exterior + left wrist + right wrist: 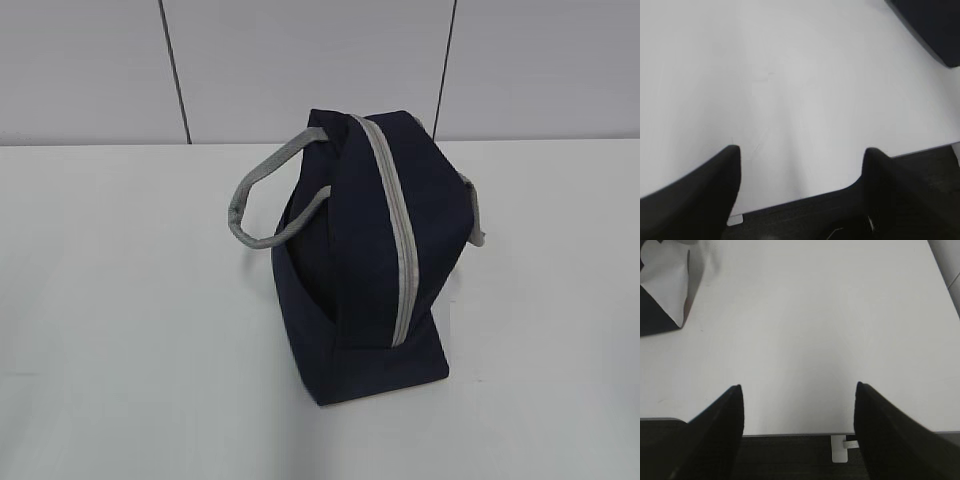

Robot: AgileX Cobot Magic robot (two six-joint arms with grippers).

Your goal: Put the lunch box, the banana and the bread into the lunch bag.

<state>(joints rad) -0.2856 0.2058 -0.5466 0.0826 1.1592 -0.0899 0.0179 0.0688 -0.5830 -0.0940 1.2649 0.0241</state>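
Observation:
The lunch bag (365,250) stands in the middle of the white table, dark navy, with its grey zipper (398,230) running along the top and shut. Grey strap handles (262,195) hang at its left and right sides. A corner of the bag shows at the top right of the left wrist view (932,25) and its navy and white side at the top left of the right wrist view (660,290). My left gripper (801,150) and right gripper (797,387) are both open and empty, over the table's near edge, apart from the bag. The lunch box, banana and bread are out of view.
The white table (120,300) spreads around the bag. Its near edge shows in both wrist views, with dark floor below and a small white clip (840,449) under the edge. A grey panelled wall (300,60) stands behind.

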